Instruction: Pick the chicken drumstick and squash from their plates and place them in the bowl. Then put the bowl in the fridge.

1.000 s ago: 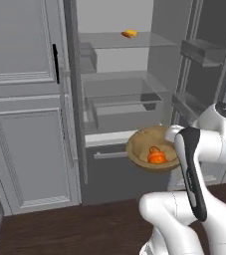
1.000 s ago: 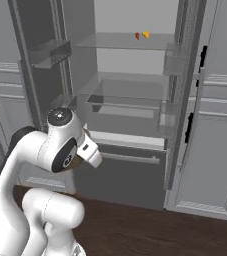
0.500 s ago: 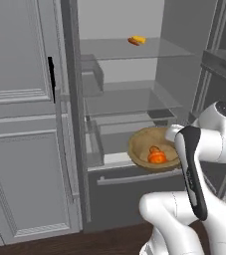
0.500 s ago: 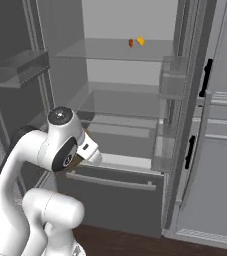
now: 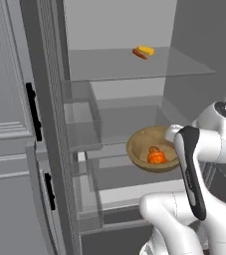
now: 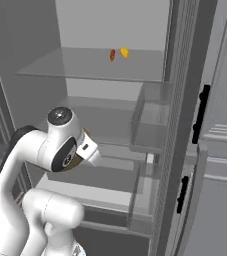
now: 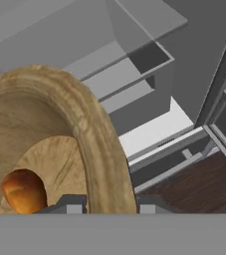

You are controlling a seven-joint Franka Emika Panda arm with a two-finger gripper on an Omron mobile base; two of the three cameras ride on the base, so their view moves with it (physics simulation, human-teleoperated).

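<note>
The tan wooden bowl (image 5: 143,144) hangs in front of the open fridge (image 5: 129,64), level with its lower glass shelf. My gripper (image 7: 110,205) is shut on the bowl's rim (image 7: 97,144), one finger inside and one outside. Inside the bowl lies the round orange squash (image 5: 157,158), with the small brownish chicken drumstick (image 5: 153,149) just behind it. The hand view shows the drumstick's golden-brown end (image 7: 22,191) on the bowl's floor. From the right base view only a sliver of the bowl (image 6: 79,161) peeks out behind my arm. The plates are out of view.
Red and yellow foods (image 5: 143,51) lie on the fridge's top glass shelf (image 6: 85,67). Door bins (image 5: 79,124) stand on the left, and a clear drawer (image 5: 134,182) sits below the bowl. Dark wood floor (image 7: 204,184) runs before the fridge.
The whole picture has shifted: the base has driven closer to the fridge, whose inside looms larger. The bowl stays in the same grip beside my arm.
</note>
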